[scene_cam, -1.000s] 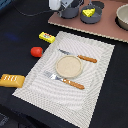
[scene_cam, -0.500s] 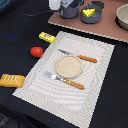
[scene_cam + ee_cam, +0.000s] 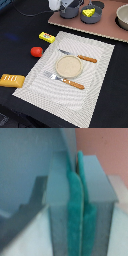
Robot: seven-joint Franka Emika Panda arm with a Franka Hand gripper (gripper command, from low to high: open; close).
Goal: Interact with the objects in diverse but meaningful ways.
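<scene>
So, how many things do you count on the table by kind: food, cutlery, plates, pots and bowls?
Food: 4 (cheese, tomato, packet, bread)
Cutlery: 2 (knife, fork)
Plates: 1 (plate)
Pots and bowls: 3 (pot by the arm, pot with the cheese, bowl)
Total: 10

Grey pincer [image 3: 79, 203], teal pads [image 3: 74, 210]

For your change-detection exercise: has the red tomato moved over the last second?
No. In the exterior view the red tomato still sits just off the placemat's edge, between the yellow packet and the bread loaf.
</scene>
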